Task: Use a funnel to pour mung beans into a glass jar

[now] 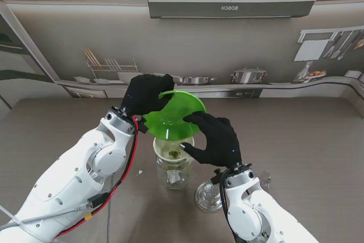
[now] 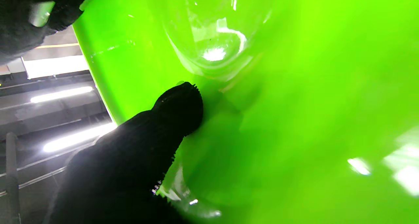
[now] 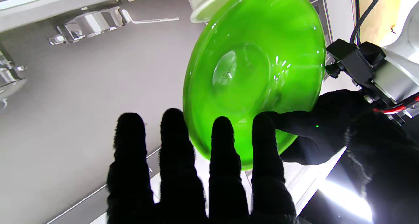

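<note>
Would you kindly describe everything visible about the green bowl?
The green bowl is translucent, glossy plastic by its look, round with a shallow base ring. It is tilted steeply over the white funnel on the glass jar. The left hand grips its far rim; the right hand is open beside its near edge.

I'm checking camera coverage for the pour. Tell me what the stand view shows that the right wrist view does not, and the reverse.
Only the stand view shows the glass jar with beans inside and a glass lid on the table. Only the right wrist view shows all four of the right hand's fingers separately. Both show the green bowl tilted over the funnel and the left hand gripping its rim.
</note>
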Controlling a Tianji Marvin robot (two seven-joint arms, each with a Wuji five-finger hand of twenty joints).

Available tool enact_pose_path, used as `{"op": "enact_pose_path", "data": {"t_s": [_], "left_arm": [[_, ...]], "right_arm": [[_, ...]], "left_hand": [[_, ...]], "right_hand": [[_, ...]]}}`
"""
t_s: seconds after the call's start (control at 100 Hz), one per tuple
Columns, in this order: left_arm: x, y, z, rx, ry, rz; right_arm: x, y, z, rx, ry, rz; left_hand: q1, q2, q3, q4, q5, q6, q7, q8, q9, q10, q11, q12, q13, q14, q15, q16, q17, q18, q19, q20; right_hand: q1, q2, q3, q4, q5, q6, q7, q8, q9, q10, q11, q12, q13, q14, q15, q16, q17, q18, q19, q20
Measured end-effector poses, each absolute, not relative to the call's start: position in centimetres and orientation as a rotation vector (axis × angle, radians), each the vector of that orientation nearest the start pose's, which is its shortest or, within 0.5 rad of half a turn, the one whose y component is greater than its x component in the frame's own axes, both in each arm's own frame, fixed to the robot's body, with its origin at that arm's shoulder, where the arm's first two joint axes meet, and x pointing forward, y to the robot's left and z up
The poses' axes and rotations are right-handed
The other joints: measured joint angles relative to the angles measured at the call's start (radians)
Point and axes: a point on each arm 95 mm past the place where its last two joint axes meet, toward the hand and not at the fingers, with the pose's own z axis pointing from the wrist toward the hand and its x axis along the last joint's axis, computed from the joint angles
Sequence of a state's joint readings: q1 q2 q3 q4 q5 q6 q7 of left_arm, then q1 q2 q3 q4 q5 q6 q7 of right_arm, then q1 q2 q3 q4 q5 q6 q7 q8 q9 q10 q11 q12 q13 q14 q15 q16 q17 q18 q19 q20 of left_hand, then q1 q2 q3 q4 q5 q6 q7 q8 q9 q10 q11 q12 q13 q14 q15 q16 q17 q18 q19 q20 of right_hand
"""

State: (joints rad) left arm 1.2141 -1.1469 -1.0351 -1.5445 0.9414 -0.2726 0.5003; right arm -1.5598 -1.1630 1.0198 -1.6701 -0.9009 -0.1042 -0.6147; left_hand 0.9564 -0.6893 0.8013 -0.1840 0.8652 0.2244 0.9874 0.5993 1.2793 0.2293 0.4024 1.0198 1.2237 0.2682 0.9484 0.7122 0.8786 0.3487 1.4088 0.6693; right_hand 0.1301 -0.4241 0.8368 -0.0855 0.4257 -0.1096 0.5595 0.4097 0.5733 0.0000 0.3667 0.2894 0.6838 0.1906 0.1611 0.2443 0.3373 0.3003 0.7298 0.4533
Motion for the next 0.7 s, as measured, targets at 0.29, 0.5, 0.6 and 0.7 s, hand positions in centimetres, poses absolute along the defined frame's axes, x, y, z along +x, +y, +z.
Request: {"op": "enact_pose_path", "data": {"t_s": [0.29,0.5,0.6,0.7], "left_arm": [[44.95,-7.67,-17.88,-0.553,1.089,-2.127],[45.37,-7.4,-17.86,-0.714,1.058,-2.13],[45.7,-7.15,-17.87,-0.801,1.035,-2.117],[45.93,-6.99,-17.79,-0.888,1.018,-2.113]], "right_arm": [[36.17,8.59,-27.07,0.911,0.966,2.102],[36.16,8.58,-27.02,0.91,0.96,2.104],[36.17,8.57,-26.99,0.91,0.958,2.105],[36.19,8.55,-26.98,0.911,0.956,2.105]], "left_hand": [[-0.002,0.0,0.0,0.0,-0.002,-0.005,0.004,-0.002,0.0,-0.004,0.002,0.0,0.0,-0.001,0.0,0.0,0.0,-0.003,0.0,-0.002],[-0.008,0.0,0.0,0.0,-0.002,-0.013,0.007,-0.006,0.0,-0.006,0.008,0.0,0.0,-0.002,0.0,0.0,0.0,-0.005,0.0,-0.004],[-0.008,0.0,0.0,0.0,-0.002,-0.013,0.007,-0.008,0.0,-0.007,0.008,0.0,0.0,-0.002,0.0,0.0,0.0,-0.005,0.0,-0.005],[-0.008,0.0,0.0,0.0,-0.002,-0.013,0.008,-0.009,0.0,-0.007,0.008,0.0,0.0,-0.002,0.0,0.0,0.0,-0.005,0.0,-0.005]], "right_hand": [[0.0,0.0,0.0,0.0,0.0,0.0,0.0,0.0,0.0,0.0,0.0,0.0,0.0,-0.003,0.0,0.0,0.0,0.0,0.0,-0.009],[-0.001,0.0,0.0,0.0,-0.011,0.0,-0.001,0.0,0.0,0.0,0.0,0.0,0.0,-0.013,0.0,0.0,0.0,0.0,0.001,-0.009],[-0.001,0.0,0.0,0.0,-0.011,0.0,0.0,0.0,0.0,0.0,0.0,0.0,0.0,-0.013,0.0,0.0,0.0,0.0,0.001,-0.009],[-0.001,0.0,0.0,0.0,-0.011,0.0,0.0,0.0,0.0,0.0,0.0,0.0,0.0,-0.011,0.0,0.0,0.0,0.0,0.001,-0.009]]}}
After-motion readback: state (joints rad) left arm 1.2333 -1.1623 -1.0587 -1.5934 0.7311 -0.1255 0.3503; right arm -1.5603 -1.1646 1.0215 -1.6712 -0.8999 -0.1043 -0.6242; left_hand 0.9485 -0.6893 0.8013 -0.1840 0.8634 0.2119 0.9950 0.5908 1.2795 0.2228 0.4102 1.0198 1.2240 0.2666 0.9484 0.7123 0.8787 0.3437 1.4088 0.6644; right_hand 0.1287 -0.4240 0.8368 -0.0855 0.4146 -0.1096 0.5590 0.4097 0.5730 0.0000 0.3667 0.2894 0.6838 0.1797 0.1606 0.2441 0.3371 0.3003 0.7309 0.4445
